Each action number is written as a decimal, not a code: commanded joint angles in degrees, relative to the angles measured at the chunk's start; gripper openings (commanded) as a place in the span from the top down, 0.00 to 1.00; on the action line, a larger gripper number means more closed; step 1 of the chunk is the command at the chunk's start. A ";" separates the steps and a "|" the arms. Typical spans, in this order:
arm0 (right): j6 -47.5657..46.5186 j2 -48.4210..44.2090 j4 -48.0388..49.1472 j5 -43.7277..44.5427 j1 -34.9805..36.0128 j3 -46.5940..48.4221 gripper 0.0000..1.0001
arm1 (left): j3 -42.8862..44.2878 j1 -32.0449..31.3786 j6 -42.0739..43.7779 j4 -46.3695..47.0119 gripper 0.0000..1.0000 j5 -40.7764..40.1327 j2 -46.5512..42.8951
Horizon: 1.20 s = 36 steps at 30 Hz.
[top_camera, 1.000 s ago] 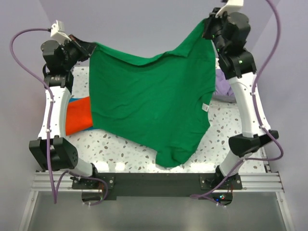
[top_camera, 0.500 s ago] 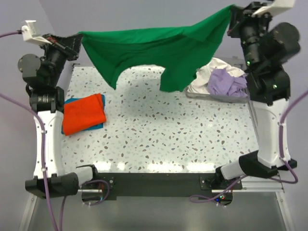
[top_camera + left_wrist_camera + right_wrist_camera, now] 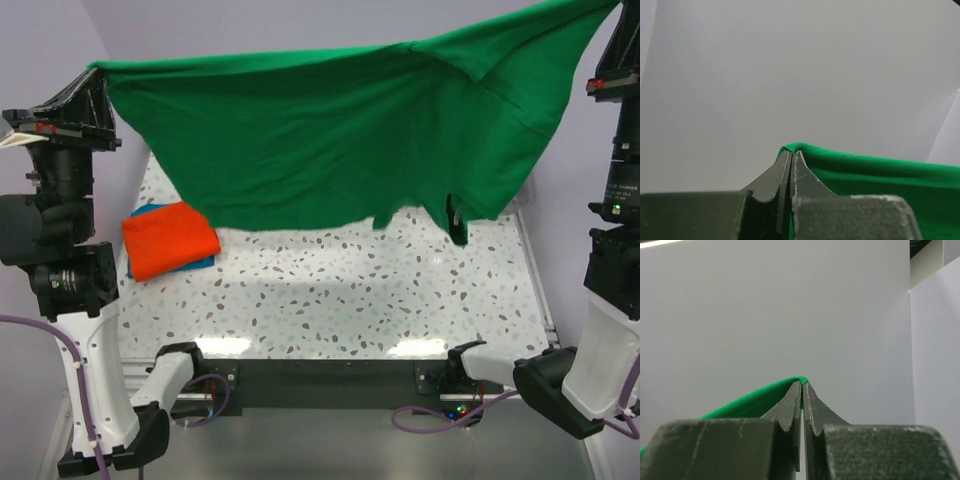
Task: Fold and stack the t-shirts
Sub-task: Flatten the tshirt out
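At the left gripper [image 3: 792,153]: clamped tight on a small fold of the green shirt [image 3: 330,140], with a lip of cloth peeking over the tips. At the right gripper [image 3: 802,384]: likewise closed down on a green fold. Cannot tell which part of the shirt sits in either pinch.

Held high between the two, well above the desk [image 3: 350,300]. Stretched from over the left edge to over the far right corner, sagging in the middle and hanging to an uneven lower edge short of the surface.

Looks light and thoroughly limp: no stiffness, drapes under its own weight, likely to swing with any quick move. Probably not slippery, but thin enough to creep out of a shallow pinch, so worth keeping a good fold of cloth in each grip. Best taken at corners and along seams, shoulders or hem, not mid-panel, where only bunches up.

Seems to be the spreading step. Next calls for lowering evenly onto the bare middle of the desk, keeping the top edge taut so as to land flat.

Near the left edge, flat on the desk: a folded orange shirt [image 3: 168,238] on top of a blue shirt [image 3: 143,211], only a sliver of blue showing. Risk: dragging the hanging cloth across that stack.
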 commanded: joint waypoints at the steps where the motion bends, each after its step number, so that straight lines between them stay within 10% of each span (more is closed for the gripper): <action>1: -3.66 2.58 4.59 3.47 -0.35 0.38 1.00 | 0.05 0.41 3.68 0.28 1.00 -7.08 0.88; 10: 1.69 24.16 -1.20 4.18 -0.88 -6.37 1.00 | -13.75 0.23 -2.30 3.62 1.00 5.90 21.23; 13: 6.25 36.19 -3.92 2.43 -4.13 -7.18 0.98 | -14.38 -0.03 0.25 2.66 0.80 8.99 32.82; 15: 12.31 42.37 -10.06 0.24 -7.64 -3.42 0.71 | -12.53 -0.30 1.13 1.34 0.47 11.18 38.22; 16: 15.99 45.79 -13.13 -2.04 -8.69 1.56 0.36 | -11.74 -0.30 0.87 0.46 0.39 11.71 42.24; 19: 18.75 51.54 -19.66 -6.54 -10.37 2.16 0.01 | -11.38 -1.52 2.09 0.72 0.25 11.38 43.25; 36: 24.63 17.45 -9.39 -23.93 0.69 -49.43 0.01 | -25.00 -3.29 8.51 -10.18 0.17 9.08 29.72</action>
